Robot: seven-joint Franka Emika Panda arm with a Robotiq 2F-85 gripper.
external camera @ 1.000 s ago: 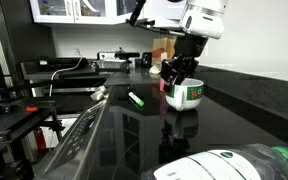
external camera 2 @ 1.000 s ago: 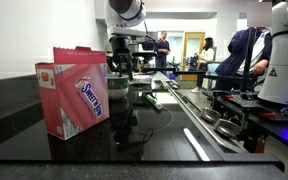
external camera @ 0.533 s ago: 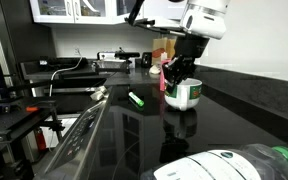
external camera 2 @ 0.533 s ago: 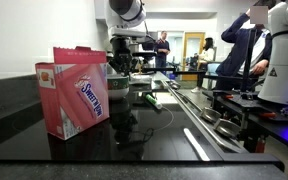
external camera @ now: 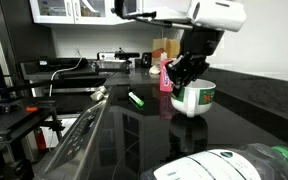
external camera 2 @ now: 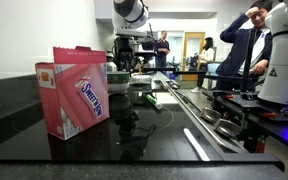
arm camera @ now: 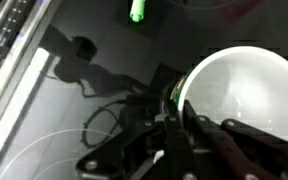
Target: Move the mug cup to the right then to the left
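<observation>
The mug (external camera: 196, 99) is pinched by its rim between the jaws of the gripper (external camera: 184, 84); in the wrist view a marker (arm camera: 137, 10) is seen at its ten o'clock.

Bright overhead light glares off the glossy black counter (external camera: 246, 122); wrist view is blurred.

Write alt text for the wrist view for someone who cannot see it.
Seen from above, the end effector is clamped on the rim of the mug cup, whose white inside looks empty. Beneath is a glossy black countertop, and a small green marker lies apart from the mug at the top edge.
</observation>
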